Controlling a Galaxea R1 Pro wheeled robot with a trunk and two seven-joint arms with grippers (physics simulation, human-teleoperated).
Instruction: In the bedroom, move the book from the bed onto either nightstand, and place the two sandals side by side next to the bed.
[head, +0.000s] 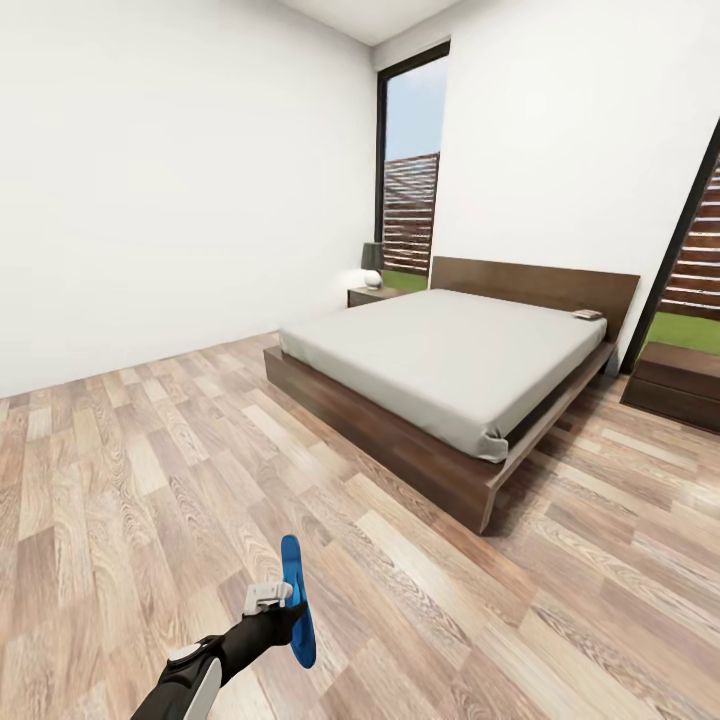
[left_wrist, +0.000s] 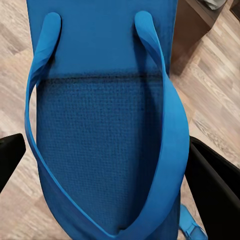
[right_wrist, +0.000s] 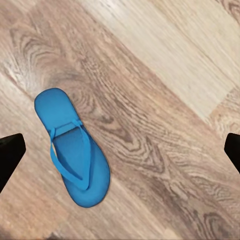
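Our left gripper is pinched on one blue sandal, which stands on edge in the head view, its long side running away from us over the wood-plank floor. From the left wrist camera we see that sandal's sole and strap close up between the two dark fingers, which press against its sides. Our right gripper hangs above the floor with its fingertips spread wide apart — nothing sits between them — and the second sandal lies flat below it, strap side up, nearer one fingertip than the other. Well ahead of the left gripper and off to its right stands the bed, a low dark wooden frame with a pale mattress. The book lies on the mattress at the far corner by the headboard, far beyond the held sandal. One nightstand sits at the bed's far left side with a small lamp on top; the other nightstand stands at the bed's right — both well away from either gripper. Tall windows behind the bed show a slatted fence.
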